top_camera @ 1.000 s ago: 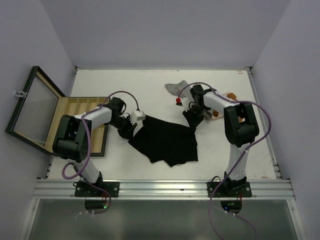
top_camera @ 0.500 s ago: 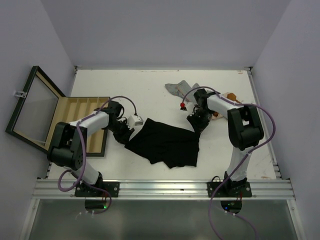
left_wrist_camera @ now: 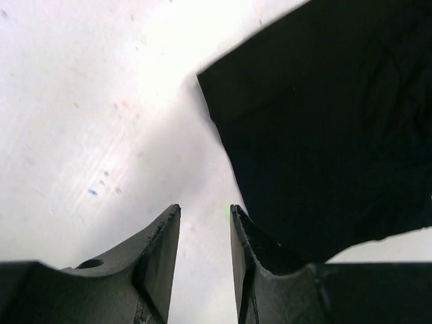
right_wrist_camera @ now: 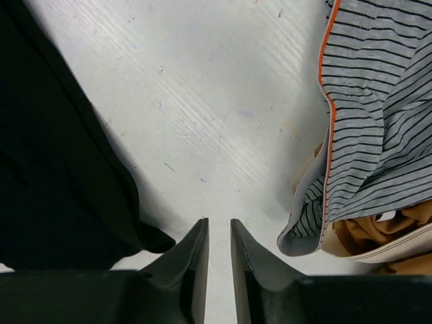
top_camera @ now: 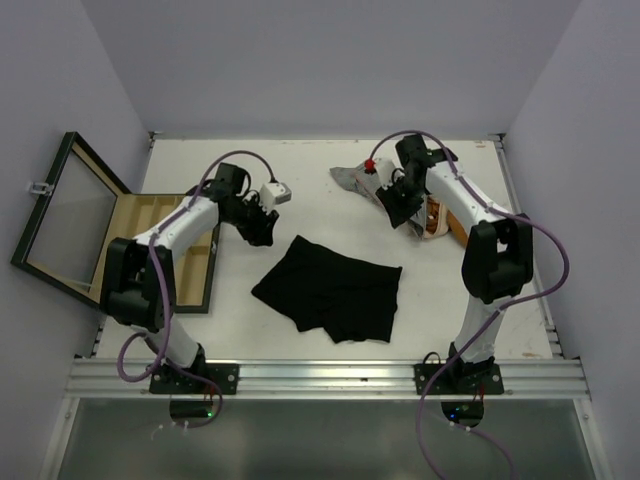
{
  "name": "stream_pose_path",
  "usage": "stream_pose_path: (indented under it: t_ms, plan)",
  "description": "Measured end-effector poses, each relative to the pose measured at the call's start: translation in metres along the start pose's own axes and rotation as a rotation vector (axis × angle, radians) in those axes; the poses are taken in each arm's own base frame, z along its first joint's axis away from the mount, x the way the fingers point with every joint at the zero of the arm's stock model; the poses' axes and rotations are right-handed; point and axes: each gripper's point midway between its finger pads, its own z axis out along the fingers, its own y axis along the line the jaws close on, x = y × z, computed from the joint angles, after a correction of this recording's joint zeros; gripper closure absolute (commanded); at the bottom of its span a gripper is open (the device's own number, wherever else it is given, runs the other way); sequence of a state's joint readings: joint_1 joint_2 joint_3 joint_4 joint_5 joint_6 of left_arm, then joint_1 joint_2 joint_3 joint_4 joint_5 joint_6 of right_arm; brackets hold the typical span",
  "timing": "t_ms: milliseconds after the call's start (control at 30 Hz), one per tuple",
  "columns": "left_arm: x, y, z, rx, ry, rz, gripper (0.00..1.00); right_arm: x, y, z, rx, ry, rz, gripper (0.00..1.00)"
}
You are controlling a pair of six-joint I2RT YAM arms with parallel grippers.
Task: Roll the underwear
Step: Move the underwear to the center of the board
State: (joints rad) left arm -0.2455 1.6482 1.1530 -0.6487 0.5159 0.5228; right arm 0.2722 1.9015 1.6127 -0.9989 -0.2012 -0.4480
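Top external view: the left hand [top_camera: 260, 232] is hovering over the white desk [top_camera: 300, 190] just beyond the far left corner of the black underwear [top_camera: 330, 298], well apart from the right hand [top_camera: 398, 212], which is hanging near the far right of the desk. Seen from the left wrist, the left hand [left_wrist_camera: 204, 263] is standing slightly spread, a narrow strip of bare desk showing between its fingers [left_wrist_camera: 158, 250]. It is gripping nothing, and the black underwear [left_wrist_camera: 324, 135] is lying just beside it. From the right wrist, the right hand [right_wrist_camera: 219, 270] is likewise standing parted by a slim gap and is holding nothing. The black underwear [right_wrist_camera: 47, 169] is lying to one side of it and the grey striped underwear [right_wrist_camera: 371, 135] to the other, draped over the orange-brown underwear [right_wrist_camera: 385, 233]. The black underwear is lying flat near the middle of the desk, its long axis running roughly left to right, with the right end sitting nearer the arms' bases. Which edge is the waistband cannot be told. A wooden box [top_camera: 160, 212] is sitting at the left edge, its glass lid [top_camera: 65, 215] standing open.
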Motion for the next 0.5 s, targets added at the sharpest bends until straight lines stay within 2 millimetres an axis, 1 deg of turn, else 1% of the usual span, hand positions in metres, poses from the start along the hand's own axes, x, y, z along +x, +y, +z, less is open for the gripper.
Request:
stream_pose_path:
  t_ms: [67,100,167,233,333,400,500]
  plan:
    - [-0.014,0.006,0.006,0.010,-0.033,-0.013,0.63,-0.003,0.002,-0.003,-0.013,-0.015,-0.004,0.84]
    - [-0.017,0.007,0.011,0.022,-0.040,-0.025,0.64,-0.001,0.006,-0.004,-0.034,-0.008,-0.003,0.86]
    - [-0.016,0.006,0.022,0.051,-0.036,-0.052,0.66,0.008,0.019,-0.001,-0.099,0.008,0.002,0.89]
    - [-0.011,0.000,0.034,0.091,-0.018,-0.085,0.67,0.020,0.035,0.003,-0.168,0.037,0.009,0.91]
    - [-0.006,-0.013,0.048,0.142,0.009,-0.113,0.67,0.044,0.060,0.011,-0.265,0.102,0.019,0.93]
    - [-0.007,-0.022,0.054,0.164,0.019,-0.114,0.67,0.060,0.072,0.019,-0.304,0.146,0.028,0.94]
    - [-0.009,-0.030,0.064,0.177,0.031,-0.113,0.69,0.086,0.082,0.031,-0.333,0.214,0.044,0.97]
